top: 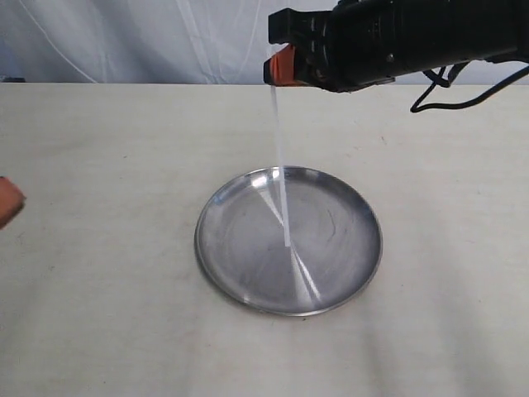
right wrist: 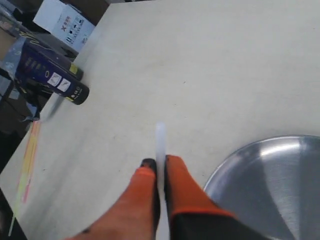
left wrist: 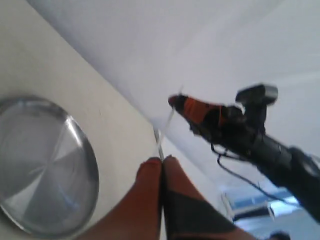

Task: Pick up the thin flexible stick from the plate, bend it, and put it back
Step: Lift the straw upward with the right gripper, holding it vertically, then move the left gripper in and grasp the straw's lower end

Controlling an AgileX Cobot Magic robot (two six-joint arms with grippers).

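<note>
The thin flexible stick (top: 281, 165) hangs almost upright above the plate (top: 235, 248), its lower tip just over the dish's middle. My right gripper (top: 278, 68) is high over the plate's far rim and shut on the stick's upper end. In the right wrist view the stick (right wrist: 160, 137) pokes out past the closed orange fingertips of that gripper (right wrist: 161, 164), with the plate (right wrist: 270, 185) beside them. My left gripper (top: 7, 200) shows only at the far left edge, well away from the stick. Its fingers (left wrist: 150, 172) are pressed together with nothing between them. The plate (left wrist: 40, 165) lies near the middle of the table.
Cream tabletop all round the plate; white cloth hangs behind the table. At the table's edge in the right wrist view stand dark blue cans (right wrist: 47, 75) and a white carton (right wrist: 65, 20). The right arm's black cable (top: 463, 95) droops over the back right.
</note>
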